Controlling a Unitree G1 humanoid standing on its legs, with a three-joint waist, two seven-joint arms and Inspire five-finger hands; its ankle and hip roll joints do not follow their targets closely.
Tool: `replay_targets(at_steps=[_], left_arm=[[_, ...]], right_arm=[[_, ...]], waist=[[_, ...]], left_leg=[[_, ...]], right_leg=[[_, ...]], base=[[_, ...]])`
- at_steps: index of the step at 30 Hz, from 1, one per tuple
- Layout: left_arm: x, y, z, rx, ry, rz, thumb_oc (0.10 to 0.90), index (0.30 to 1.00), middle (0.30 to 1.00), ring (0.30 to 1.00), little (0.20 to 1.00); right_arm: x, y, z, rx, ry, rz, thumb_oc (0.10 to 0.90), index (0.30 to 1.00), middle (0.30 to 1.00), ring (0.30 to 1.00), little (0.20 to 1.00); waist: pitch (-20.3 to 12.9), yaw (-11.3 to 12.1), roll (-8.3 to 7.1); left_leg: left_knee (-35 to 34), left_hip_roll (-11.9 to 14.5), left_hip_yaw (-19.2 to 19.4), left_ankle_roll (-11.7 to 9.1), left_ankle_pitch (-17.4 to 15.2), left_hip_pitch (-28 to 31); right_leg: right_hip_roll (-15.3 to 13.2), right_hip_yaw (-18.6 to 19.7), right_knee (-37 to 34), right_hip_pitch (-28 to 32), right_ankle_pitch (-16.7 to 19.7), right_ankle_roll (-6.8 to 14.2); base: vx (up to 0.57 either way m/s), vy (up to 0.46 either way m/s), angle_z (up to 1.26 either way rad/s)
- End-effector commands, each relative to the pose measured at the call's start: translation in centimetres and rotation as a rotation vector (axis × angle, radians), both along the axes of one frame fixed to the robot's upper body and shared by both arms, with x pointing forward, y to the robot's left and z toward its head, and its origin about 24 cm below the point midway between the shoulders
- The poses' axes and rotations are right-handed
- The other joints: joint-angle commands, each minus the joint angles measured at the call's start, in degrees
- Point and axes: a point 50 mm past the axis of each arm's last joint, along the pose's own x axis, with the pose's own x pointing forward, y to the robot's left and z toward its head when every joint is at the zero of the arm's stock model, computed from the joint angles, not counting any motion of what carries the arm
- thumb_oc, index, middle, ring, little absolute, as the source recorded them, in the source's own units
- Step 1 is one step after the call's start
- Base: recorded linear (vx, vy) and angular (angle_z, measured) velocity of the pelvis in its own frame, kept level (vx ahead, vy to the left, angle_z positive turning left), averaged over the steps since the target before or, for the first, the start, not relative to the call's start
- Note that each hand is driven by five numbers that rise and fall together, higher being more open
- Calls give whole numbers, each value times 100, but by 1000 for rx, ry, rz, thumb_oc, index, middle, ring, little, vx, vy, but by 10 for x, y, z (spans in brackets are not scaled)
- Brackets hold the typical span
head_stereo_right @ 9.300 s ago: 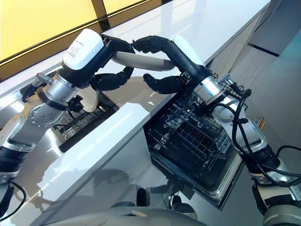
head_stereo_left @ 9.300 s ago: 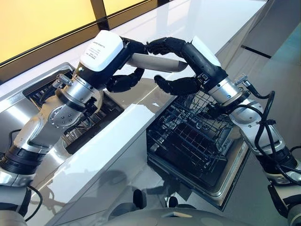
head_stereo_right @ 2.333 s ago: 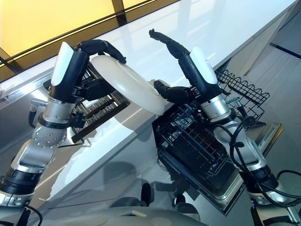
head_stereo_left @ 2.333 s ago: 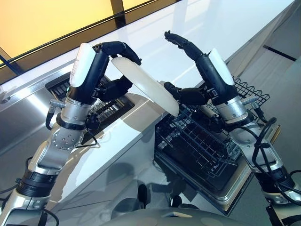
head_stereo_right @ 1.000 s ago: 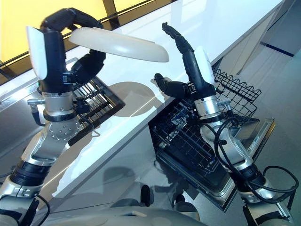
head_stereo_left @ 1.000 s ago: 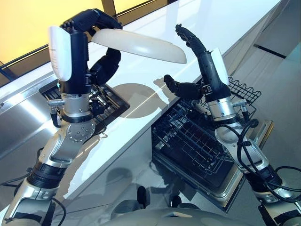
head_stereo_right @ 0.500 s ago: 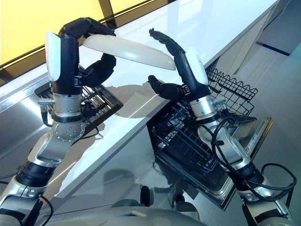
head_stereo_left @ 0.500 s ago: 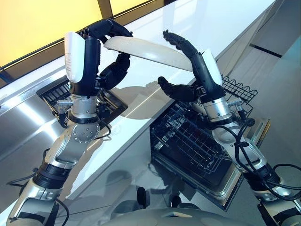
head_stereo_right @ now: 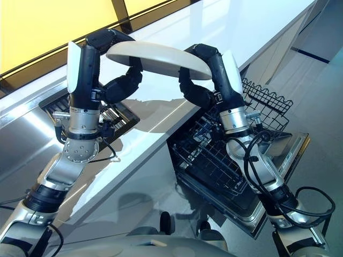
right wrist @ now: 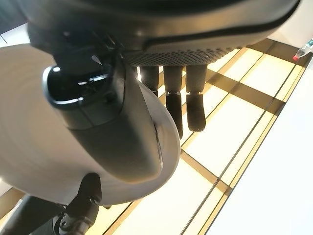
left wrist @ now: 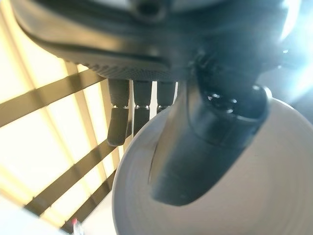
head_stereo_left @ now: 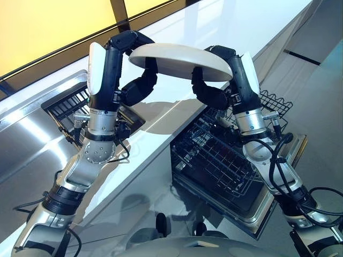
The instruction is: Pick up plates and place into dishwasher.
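Note:
A white plate [head_stereo_left: 179,59] hangs nearly level above the white counter, held at both ends. My left hand [head_stereo_left: 138,84] is shut on its left rim, fingers curled over the top and thumb underneath. My right hand [head_stereo_left: 210,93] is shut on the right rim in the same way. In the left wrist view the thumb [left wrist: 205,142] presses on the plate [left wrist: 244,196], with the fingertips past its rim. In the right wrist view the thumb [right wrist: 107,122] lies across the plate [right wrist: 24,127]. The open dishwasher's dark wire rack [head_stereo_left: 214,155] sits below and to the right of the plate.
The long white counter [head_stereo_left: 230,27] runs under the plate. A steel sink with a dark dish rack [head_stereo_left: 67,107] lies on the left. The dishwasher door [head_stereo_left: 268,206] is folded down, and a wire basket [head_stereo_left: 273,104] stands behind the right arm.
My right hand, open beside the plate half a second ago, has closed on its right rim. The plate has come level and sits a little further right.

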Motion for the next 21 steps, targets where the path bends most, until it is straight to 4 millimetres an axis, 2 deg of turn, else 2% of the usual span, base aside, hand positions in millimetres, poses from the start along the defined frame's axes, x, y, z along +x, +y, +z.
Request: replay_targets(at_steps=[1, 2, 3, 4, 5, 6, 10, 13, 16, 20, 21], left_arm=[[-4, -23, 23, -147, -63, -288, 174, 364, 364, 364, 274], [-1, -24, 19, -191, -12, -325, 289, 462, 462, 462, 389], [2, -25, 14, -254, 61, -383, 608, 735, 735, 735, 708], [5, -25, 9, -306, 118, -420, 800, 900, 900, 900, 900], [10, -28, -2, -420, 228, -503, 800, 900, 900, 900, 900], [10, -29, -4, -434, 247, -519, 800, 900, 900, 900, 900], [16, -39, -33, -725, 465, -685, 800, 900, 900, 900, 900], [16, -38, -50, -868, 541, -747, 800, 900, 900, 900, 900], [12, -28, -64, -956, 555, -718, 800, 900, 900, 900, 900], [3, 3, -78, -927, 525, -570, 800, 900, 900, 900, 900], [-1, 15, -81, -906, 504, -496, 800, 900, 900, 900, 900]], right_arm=[[-14, 19, 38, 96, -229, 139, 100, 300, 300, 300, 200], [-13, 18, 37, 101, -230, 134, 100, 300, 300, 300, 200], [-13, 18, 36, 105, -228, 126, 100, 300, 300, 300, 200], [-12, 18, 36, 107, -227, 121, 100, 300, 300, 300, 200], [-11, 16, 35, 113, -228, 108, 100, 300, 300, 300, 200], [-11, 16, 34, 113, -228, 105, 100, 300, 300, 300, 200], [-8, 11, 33, 144, -236, 46, 100, 300, 300, 300, 200], [-6, -2, 30, 178, -243, -27, 100, 300, 300, 300, 200], [-7, -22, 23, 232, -230, -116, 100, 300, 300, 300, 200], [-16, -54, 11, 290, -196, -220, 100, 300, 300, 300, 200], [-20, -63, 4, 306, -175, -242, 100, 300, 300, 300, 200]], waist=[[-533, -14, 14], [-529, -16, 13], [-527, -18, 14], [-525, -23, 18], [-514, -30, 23], [-514, -31, 25], [-475, -54, 36], [-457, -66, 33], [-449, -76, 27], [-427, -103, 29], [-415, -110, 30]], left_leg=[[272, -256, 102, 120, -1238, 414], [279, -257, 104, 123, -1239, 413], [279, -252, 106, 126, -1237, 417], [277, -248, 109, 128, -1232, 420], [285, -242, 111, 137, -1231, 417], [286, -242, 110, 139, -1232, 417], [337, -227, 115, 162, -1246, 421], [343, -225, 138, 174, -1260, 437], [331, -218, 173, 181, -1266, 446], [338, -197, 203, 203, -1262, 418], [349, -193, 217, 211, -1265, 408]], right_leg=[[431, -79, 836, -412, -655, 56], [433, -74, 842, -415, -653, 57], [435, -69, 850, -419, -653, 56], [437, -63, 854, -420, -652, 53], [439, -56, 875, -425, -657, 50], [439, -55, 880, -427, -660, 50], [438, -31, 968, -446, -686, 34], [440, -32, 947, -437, -667, 31], [445, -30, 908, -420, -647, 29], [442, 6, 992, -478, -686, 27], [440, 14, 1027, -502, -695, 29]], base=[[0, 0, 0], [0, 0, 0], [0, 0, 0], [0, 0, 0], [0, 0, 0], [0, 0, 0], [0, 0, 0], [0, 0, 0], [0, 0, 0], [1, -6, -6], [-7, 6, -4]])
